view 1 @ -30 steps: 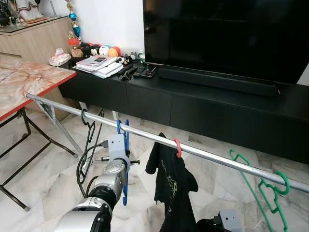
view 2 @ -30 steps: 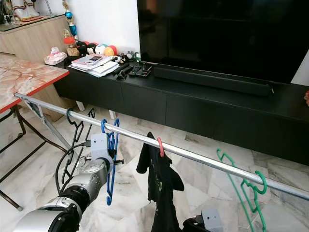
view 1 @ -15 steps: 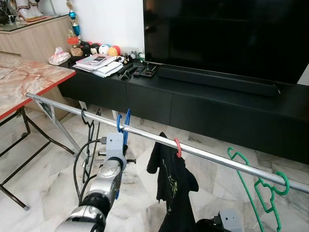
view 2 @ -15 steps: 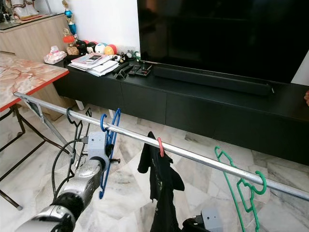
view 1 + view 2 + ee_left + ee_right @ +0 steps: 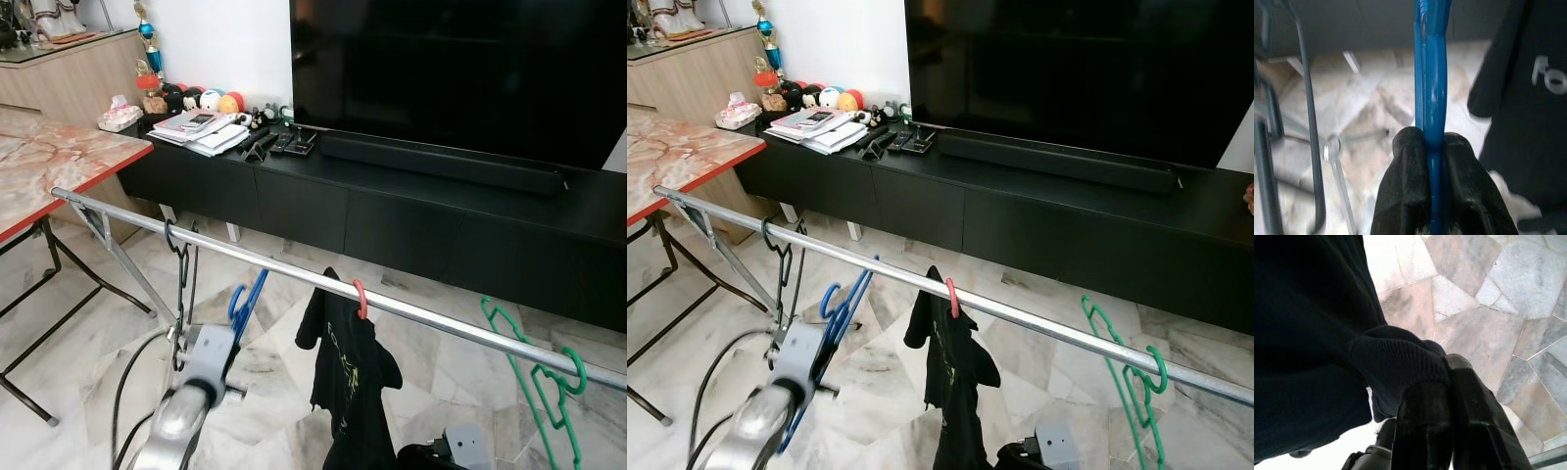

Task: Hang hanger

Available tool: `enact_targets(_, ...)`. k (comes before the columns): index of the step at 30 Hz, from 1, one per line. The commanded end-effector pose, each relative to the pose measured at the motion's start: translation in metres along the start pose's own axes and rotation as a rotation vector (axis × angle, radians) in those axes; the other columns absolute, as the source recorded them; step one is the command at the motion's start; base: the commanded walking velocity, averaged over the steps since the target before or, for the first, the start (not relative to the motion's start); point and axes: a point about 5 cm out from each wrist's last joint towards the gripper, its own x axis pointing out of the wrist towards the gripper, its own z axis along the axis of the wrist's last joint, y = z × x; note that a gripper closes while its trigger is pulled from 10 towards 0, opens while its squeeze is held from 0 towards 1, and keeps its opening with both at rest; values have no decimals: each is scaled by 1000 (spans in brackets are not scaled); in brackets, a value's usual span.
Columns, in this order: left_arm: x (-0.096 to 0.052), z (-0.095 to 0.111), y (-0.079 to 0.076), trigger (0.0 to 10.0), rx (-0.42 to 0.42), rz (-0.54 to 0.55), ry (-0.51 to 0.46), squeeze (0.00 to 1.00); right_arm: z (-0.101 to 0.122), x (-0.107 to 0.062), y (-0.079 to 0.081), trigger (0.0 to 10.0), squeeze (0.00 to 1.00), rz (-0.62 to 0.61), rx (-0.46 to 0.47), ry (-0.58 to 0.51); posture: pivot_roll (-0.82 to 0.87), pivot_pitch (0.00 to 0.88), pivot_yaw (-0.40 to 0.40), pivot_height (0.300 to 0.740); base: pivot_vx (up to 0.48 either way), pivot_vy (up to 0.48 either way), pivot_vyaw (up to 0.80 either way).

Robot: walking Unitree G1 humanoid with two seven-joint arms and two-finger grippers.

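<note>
Living room, marble floor, black TV console behind metal rail (image 5: 294, 272). I hold blue hanger (image 5: 247, 297) below rail, hook off bar, between black hanger (image 5: 181, 257) and black shirt (image 5: 348, 372). Risk: hook missing rail on lift, or snagging shirt. Left gripper (image 5: 1432, 161) clamped on blue hanger. Right gripper (image 5: 1444, 396) closed on dark cloth of shirt.
</note>
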Motion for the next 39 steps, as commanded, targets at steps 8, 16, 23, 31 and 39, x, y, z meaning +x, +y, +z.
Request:
enact_targets(8, -18, -50, 8, 10000, -140, 100, 197, 0, -1, 0, -1, 10000, 0, -2, -9, 9, 83, 0, -3, 740, 0, 0, 0)
enact_targets(16, -37, -90, 28, 10000, -383, 248, 412, 0, -1, 0, -1, 10000, 0, -13, 6, 14, 70, 0, -1, 740, 0, 0, 0)
enact_targets(23, -81, -142, 1, 10000, -213, 118, 723, 0, -2, 0, 0, 10000, 0, -3, -10, 37, 48, 0, 9, 740, 0, 0, 0)
enact_targets(31, -95, -154, -18, 10000, -227, 74, 767, 0, -9, -1, -2, 10000, 0, -42, 85, 72, 60, 0, -4, 740, 0, 0, 0)
enact_targets(39, -96, -155, -18, 10000, -207, 67, 786, 0, -10, -1, -1, 10000, 0, -35, 90, 86, 52, 0, 5, 740, 0, 0, 0)
